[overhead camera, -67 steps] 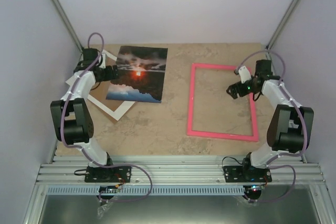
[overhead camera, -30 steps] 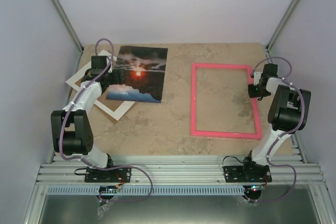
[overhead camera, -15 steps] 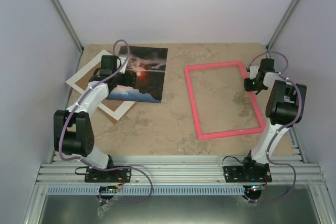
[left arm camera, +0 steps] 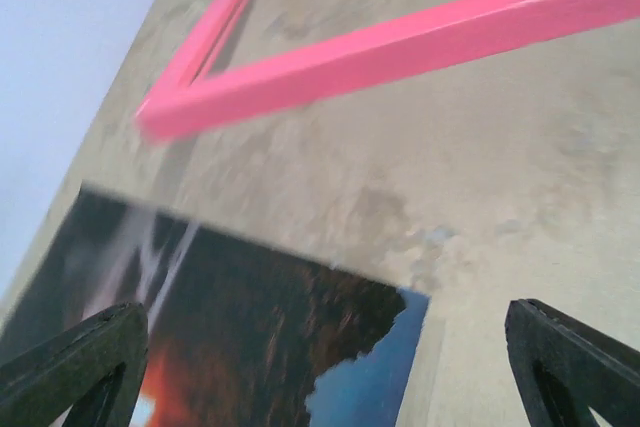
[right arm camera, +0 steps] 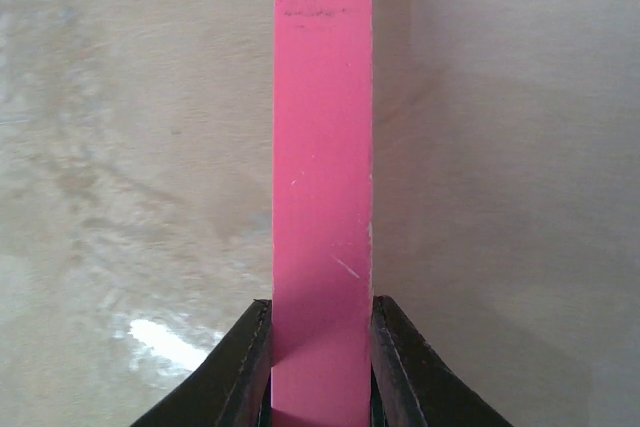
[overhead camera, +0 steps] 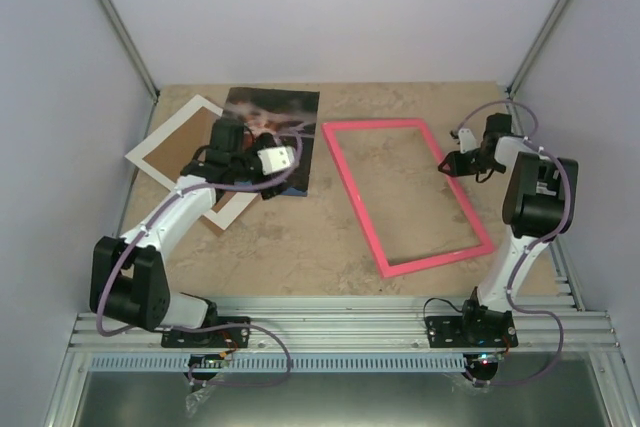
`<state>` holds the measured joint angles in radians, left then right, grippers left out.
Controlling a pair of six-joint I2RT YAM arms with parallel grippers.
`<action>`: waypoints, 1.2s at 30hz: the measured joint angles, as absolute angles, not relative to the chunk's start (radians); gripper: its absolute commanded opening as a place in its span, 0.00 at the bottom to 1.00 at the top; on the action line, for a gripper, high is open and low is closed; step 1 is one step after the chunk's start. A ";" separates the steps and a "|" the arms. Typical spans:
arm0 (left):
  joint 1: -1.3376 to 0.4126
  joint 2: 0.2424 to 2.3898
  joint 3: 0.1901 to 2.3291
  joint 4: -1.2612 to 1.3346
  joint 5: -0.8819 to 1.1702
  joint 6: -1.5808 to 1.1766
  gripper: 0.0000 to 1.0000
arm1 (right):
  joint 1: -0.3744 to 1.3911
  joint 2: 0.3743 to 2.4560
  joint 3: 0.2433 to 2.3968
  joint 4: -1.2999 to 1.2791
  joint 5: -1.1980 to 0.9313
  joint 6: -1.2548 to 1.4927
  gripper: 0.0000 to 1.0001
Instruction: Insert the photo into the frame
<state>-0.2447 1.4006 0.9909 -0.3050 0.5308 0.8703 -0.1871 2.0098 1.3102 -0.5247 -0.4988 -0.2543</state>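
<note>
Top view: pink frame (overhead camera: 355,198) lies skewed on the tabletop (overhead camera: 300,237), centre-right. The right gripper (overhead camera: 447,165) sits at its right rail, likely to swing it toward the photo. The photo (overhead camera: 280,105) is face up at upper left, overlapping a white mat (overhead camera: 165,142), not in the frame yet. The left gripper (overhead camera: 290,155) hovers over its right edge. Left wrist view: the left gripper (left arm camera: 322,327) is spread wide, holding nothing, above the photo's (left arm camera: 200,287) corner and probably lined up for a pick; a frame (left arm camera: 400,47) corner is just beyond, apart from the photo. Right wrist view: the right gripper (right arm camera: 321,347) is clamped across the frame rail (right arm camera: 322,147), fingers (right arm camera: 250,367) pressing both sides, a grip good for dragging it flat.
</note>
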 measured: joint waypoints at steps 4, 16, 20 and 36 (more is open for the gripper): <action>-0.351 1.359 0.947 -0.299 0.564 1.112 0.99 | -0.151 2.009 1.310 -0.553 -0.555 -0.263 0.00; -0.542 1.318 0.862 -0.235 0.525 1.555 0.96 | -0.059 1.998 1.309 -0.593 -0.595 -0.275 0.00; -0.591 1.316 0.831 -0.199 0.487 1.610 0.82 | -0.041 1.990 1.306 -0.601 -0.595 -0.275 0.00; -0.652 1.266 0.827 -0.112 0.406 1.723 0.00 | -0.017 2.007 1.418 -0.773 -0.640 -0.344 0.44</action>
<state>-0.6521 1.2659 0.8268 -0.1120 0.4057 1.7233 -0.0174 2.0071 1.4181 -0.7727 -0.6403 -0.3439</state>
